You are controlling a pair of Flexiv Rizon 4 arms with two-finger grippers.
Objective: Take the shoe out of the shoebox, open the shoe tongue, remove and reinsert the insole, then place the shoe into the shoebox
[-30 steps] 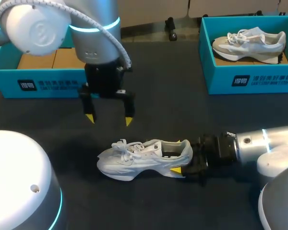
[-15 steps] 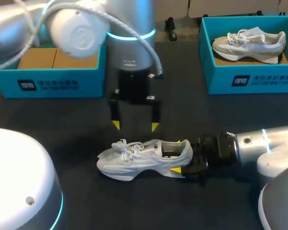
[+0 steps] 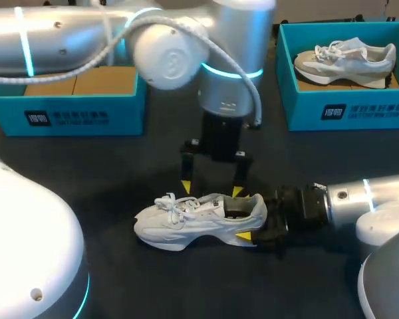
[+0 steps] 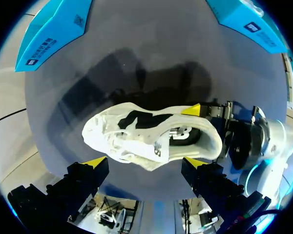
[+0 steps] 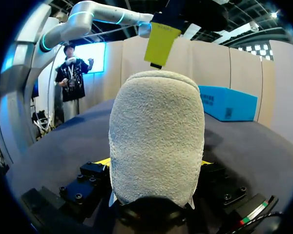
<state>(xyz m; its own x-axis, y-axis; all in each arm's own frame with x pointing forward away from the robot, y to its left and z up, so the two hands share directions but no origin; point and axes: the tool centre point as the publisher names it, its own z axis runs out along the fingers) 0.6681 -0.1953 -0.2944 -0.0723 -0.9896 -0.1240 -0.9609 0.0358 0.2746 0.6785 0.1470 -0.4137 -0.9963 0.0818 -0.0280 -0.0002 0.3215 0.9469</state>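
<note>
Head view, with both wrist views. The white shoe (image 3: 199, 219) stands on its sole on the table (image 3: 86, 173), in the lower middle of the frame, already out of its box. Its heel is clamped from both sides by the right gripper (image 3: 250, 216), which comes in from the lower right. In the right wrist view the heel (image 5: 156, 136) fills the space between that gripper's fingers. The left gripper (image 3: 211, 189) hangs just above the shoe's opening, fingers spread wide and holding nothing.

Step judged in hand: opening the tongue (image 3: 203, 203). For the next move, the left gripper would need to be lowered and one finger set under the tongue while the heel is kept pinned.

Count: two shoes, the second shoe (image 3: 346, 60) lying in the right box (image 3: 346, 109) at upper right; two boxes, the left box (image 3: 66, 116) at upper left holding only cardboard; two grippers.
</note>
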